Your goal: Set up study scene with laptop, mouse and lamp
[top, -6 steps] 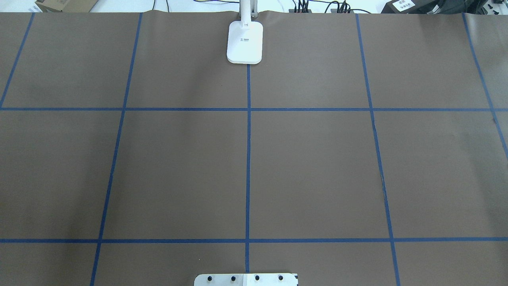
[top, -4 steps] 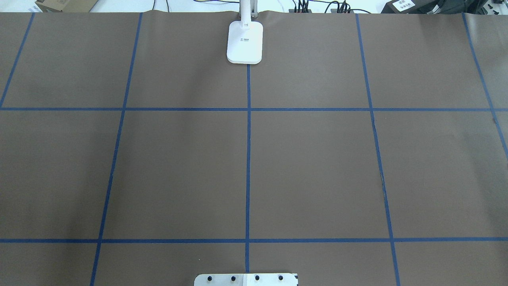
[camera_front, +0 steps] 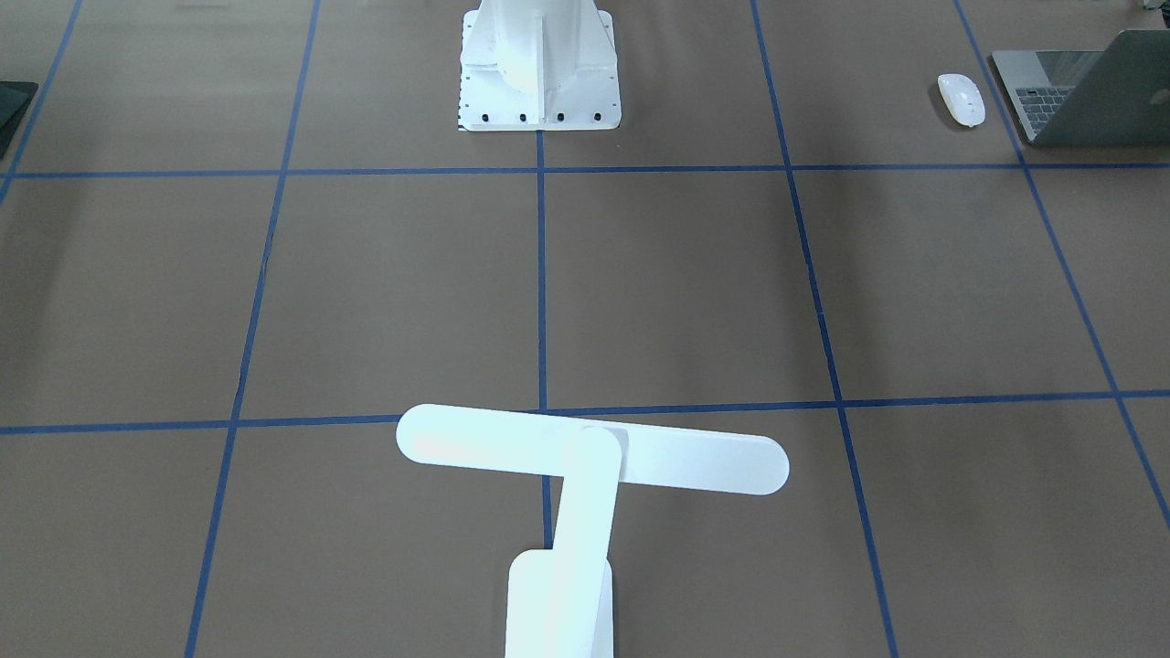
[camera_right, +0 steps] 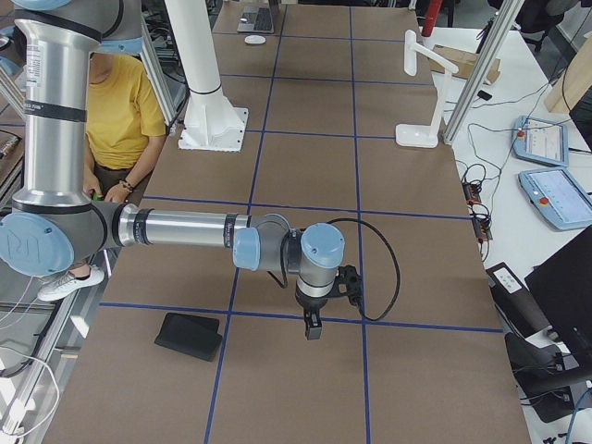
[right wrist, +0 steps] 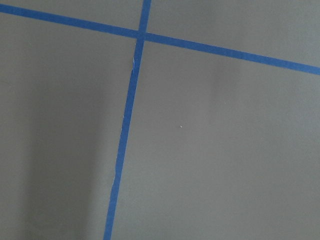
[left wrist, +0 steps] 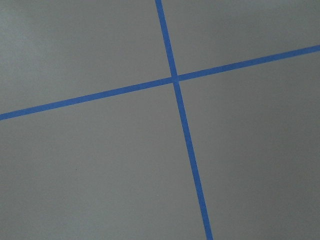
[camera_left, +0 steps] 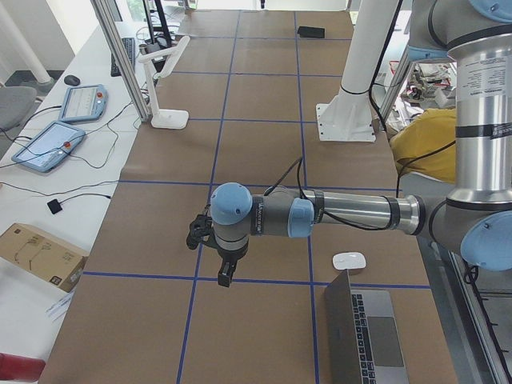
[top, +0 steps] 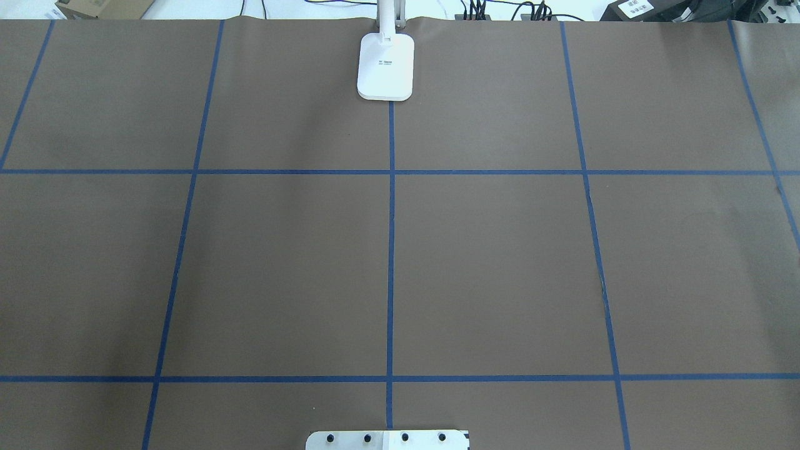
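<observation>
Laptop point(camera_front: 1083, 96) and mouse point(camera_front: 962, 99) sit side by side at the left end. We bring the left gripper point(camera_left: 226, 277) over slowly, laptop first. We cannot tell if it is open.

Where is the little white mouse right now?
The mouse lies on the table at the robot's left end, upper right in the front-facing view, just beside the open laptop and apart from it.
</observation>
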Action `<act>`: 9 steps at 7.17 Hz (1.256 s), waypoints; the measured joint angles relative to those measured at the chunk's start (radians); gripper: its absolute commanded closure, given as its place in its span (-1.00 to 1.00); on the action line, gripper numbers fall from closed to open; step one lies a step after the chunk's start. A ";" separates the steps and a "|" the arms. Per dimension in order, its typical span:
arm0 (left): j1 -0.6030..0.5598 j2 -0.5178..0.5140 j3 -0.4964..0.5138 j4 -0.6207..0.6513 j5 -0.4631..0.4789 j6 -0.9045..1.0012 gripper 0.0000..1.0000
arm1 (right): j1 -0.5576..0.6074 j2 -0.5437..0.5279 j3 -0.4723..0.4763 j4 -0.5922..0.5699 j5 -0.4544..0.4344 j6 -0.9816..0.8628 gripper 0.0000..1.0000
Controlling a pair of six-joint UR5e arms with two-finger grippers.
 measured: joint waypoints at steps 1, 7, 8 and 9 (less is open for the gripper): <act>-0.007 -0.003 0.000 0.001 0.002 -0.001 -1.00 | 0.000 0.000 0.000 0.000 0.000 0.000 -1.00; -0.191 -0.010 0.039 0.011 0.008 -0.014 -1.00 | 0.000 -0.004 -0.002 -0.003 0.000 0.000 -1.00; -0.233 -0.016 0.057 0.011 0.015 -0.015 -1.00 | 0.000 -0.004 -0.003 -0.003 0.000 0.000 -1.00; -0.282 -0.019 0.065 0.013 0.024 -0.014 -1.00 | 0.000 -0.004 -0.005 -0.002 0.000 0.000 -1.00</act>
